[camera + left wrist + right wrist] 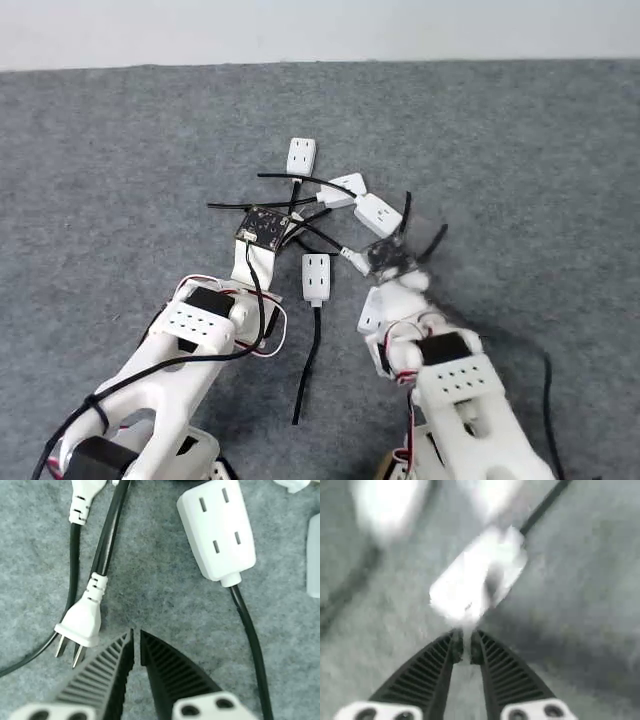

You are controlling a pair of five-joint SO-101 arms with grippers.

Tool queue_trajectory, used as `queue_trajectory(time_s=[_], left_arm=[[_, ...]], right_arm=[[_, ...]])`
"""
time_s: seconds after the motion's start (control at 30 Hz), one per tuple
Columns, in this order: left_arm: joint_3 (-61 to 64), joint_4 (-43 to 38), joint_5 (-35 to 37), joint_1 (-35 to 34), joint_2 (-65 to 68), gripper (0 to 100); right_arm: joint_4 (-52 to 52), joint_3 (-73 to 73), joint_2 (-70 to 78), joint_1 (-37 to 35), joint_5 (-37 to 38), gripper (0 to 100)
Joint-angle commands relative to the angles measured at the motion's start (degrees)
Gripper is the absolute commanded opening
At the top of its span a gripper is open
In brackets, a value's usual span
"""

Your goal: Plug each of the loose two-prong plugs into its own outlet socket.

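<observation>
Above, sockets (316, 278) wait mid-surface; left wrist shows my left gripper (136, 632) clenched empty just beside a loose plug (80, 622), so I judge pickup comes next: open, straddle it; right wrist, my right gripper (465, 639) clenched at a blurred white block (477, 577).

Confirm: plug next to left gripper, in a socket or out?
Out. The plug lies on the carpet, both prongs bare, beside the left gripper, apart from the outlet.
</observation>
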Motion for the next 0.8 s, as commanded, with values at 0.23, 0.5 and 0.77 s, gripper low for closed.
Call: queue_trajectory(time_s=[0.23, 0.5, 0.77], left_arm=[[-0.7, -1.3, -0.4, 0.4, -1.9, 1], [-0.7, -1.4, -0.4, 0.4, -2.0, 1], [-0.7, -1.5, -0.4, 0.4, -2.0, 1]], right_arm=[[0.0, -1.5, -0.4, -1.0, 0.8, 1.3], [10.6, -12.0, -0.3, -1.2, -3.2, 23.1], [6.9, -16.4, 0.1, -1.0, -4.1, 17.9]])
